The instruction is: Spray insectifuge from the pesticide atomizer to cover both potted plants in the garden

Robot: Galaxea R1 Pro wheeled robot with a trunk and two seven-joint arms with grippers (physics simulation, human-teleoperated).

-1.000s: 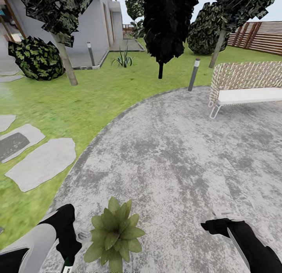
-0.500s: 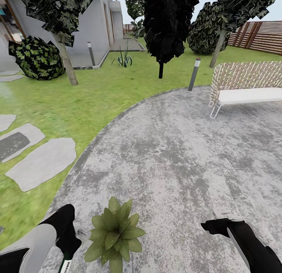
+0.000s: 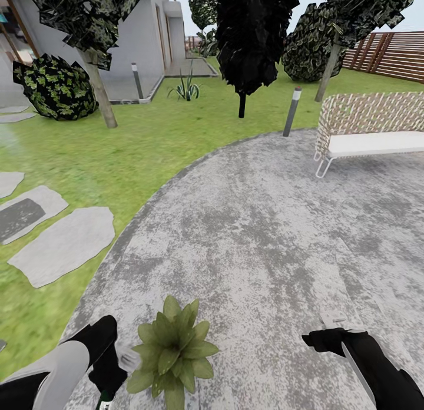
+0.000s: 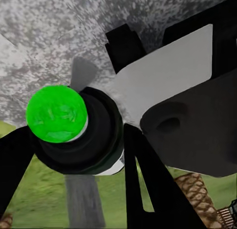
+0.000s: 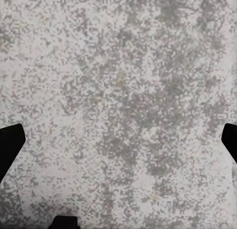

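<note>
While its label is unreadable, the left hand (image 3: pixel 109 369) grips the pesticide atomizer (image 4: pixel 74 135); the right hand (image 3: pixel 330 330) gapes.

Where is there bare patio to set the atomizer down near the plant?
Bare gravel patio runs from the plant toward the bench, and between the plant and the right gripper. It is crowded on the plant's left, where the left gripper holds the atomizer beside the leaves.

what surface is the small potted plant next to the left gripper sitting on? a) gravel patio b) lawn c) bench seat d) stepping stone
a: the potted plant sits on the grey gravel patio, near its edge, beside the left gripper holding the pesticide atomizer.
</note>
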